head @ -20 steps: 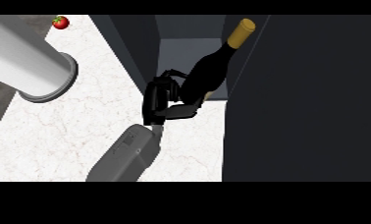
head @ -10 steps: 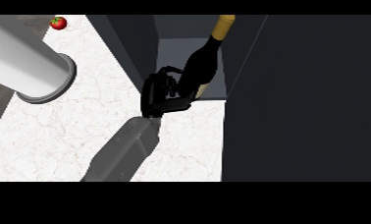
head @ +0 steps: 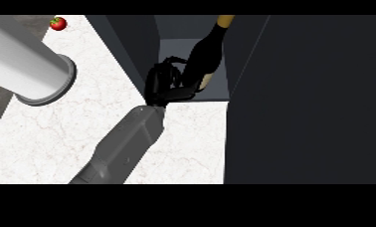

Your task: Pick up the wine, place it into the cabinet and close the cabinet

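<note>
Head view: hand curled round wine at the cabinet mouth; tilted, it might clip the wall, I'd guess.

White veined marble-look counter, matt dark cabinet, glossy dark wine bottle.

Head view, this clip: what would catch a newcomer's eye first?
First, the dark wine bottle with its gold cap, tilted at the mouth of the open cabinet at top centre, with a black hand curled round its lower body. Which hand it is cannot be told. Next, the big grey cylinder standing at the left edge, and a small red tomato-like fruit on the white counter at top left.
</note>
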